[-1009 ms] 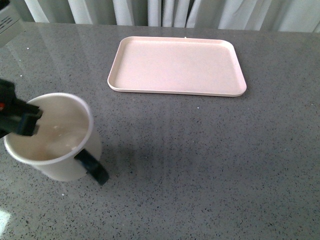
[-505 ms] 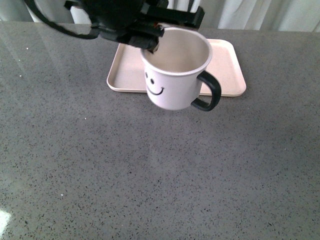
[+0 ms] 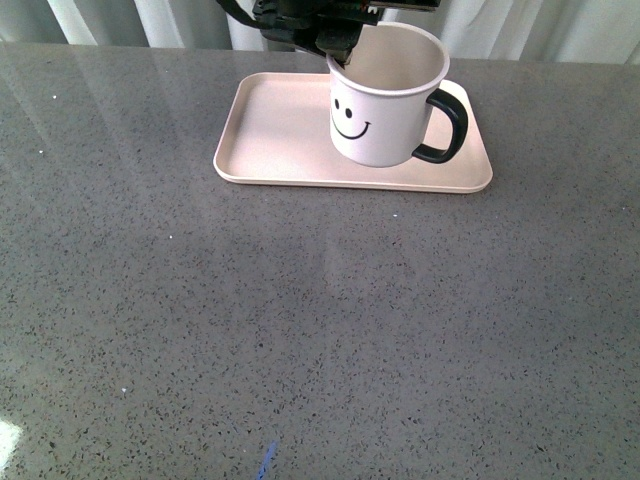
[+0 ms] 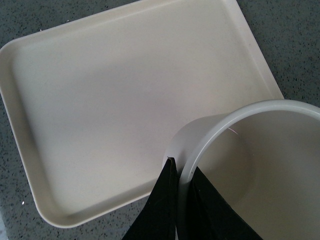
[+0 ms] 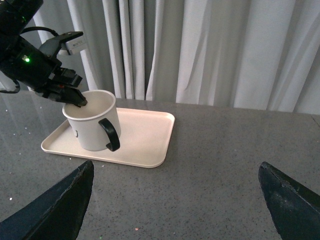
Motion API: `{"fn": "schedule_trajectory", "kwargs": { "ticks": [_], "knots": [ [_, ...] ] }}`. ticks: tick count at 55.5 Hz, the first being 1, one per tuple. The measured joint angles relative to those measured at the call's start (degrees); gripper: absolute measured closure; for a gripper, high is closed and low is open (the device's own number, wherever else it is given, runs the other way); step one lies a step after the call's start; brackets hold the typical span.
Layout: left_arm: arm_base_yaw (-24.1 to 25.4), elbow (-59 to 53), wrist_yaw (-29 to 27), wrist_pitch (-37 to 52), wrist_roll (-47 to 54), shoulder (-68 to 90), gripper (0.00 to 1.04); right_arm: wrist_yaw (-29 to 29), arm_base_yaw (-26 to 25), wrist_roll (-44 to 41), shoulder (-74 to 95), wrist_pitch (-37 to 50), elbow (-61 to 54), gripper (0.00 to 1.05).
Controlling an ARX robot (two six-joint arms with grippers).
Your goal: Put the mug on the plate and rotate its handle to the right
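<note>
A white cylindrical mug [image 3: 385,110] with a black smiley face [image 3: 350,120] printed on its side is above the flat pale pink rectangular plate [image 3: 280,130], a rounded-corner tray with a low raised rim. The mug is upright over the plate's right half, nearer the plate's front long edge than its back one. Its base is still held above the plate's floor. The smiley faces the plate's front long edge. The glossy black C-shaped handle [image 3: 450,125] points toward the plate's right short edge.

The black left gripper [image 3: 335,45] reaches in from behind the plate's back long edge and is clamped on the mug's rim, on the side opposite the handle. In the left wrist view its 2 fingers [image 4: 162,210] pinch the mug [image 4: 260,170] wall, 1 inside and 1 outside, with the bare plate [image 4: 125,90] floor spread beyond them.

The right gripper [image 5: 176,167] is well apart from the plate [image 5: 145,135], its 2 fingers spread wide with nothing between them. Its camera sees the mug [image 5: 90,127], the handle [image 5: 111,135] and the left gripper [image 5: 75,100].

The plate lies on a grey speckled tabletop [image 3: 300,320]. Pale pleated curtains [image 5: 200,50] hang behind the plate's back edge.
</note>
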Motion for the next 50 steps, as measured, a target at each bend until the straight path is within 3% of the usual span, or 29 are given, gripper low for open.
{"fn": "schedule_trajectory", "kwargs": {
  "ticks": [50],
  "knots": [
    [1.2,17.6,-0.1,-5.0,-0.5,14.0,1.03,0.0,0.0,0.0,0.0,0.0,0.0,0.09]
  ]
}}
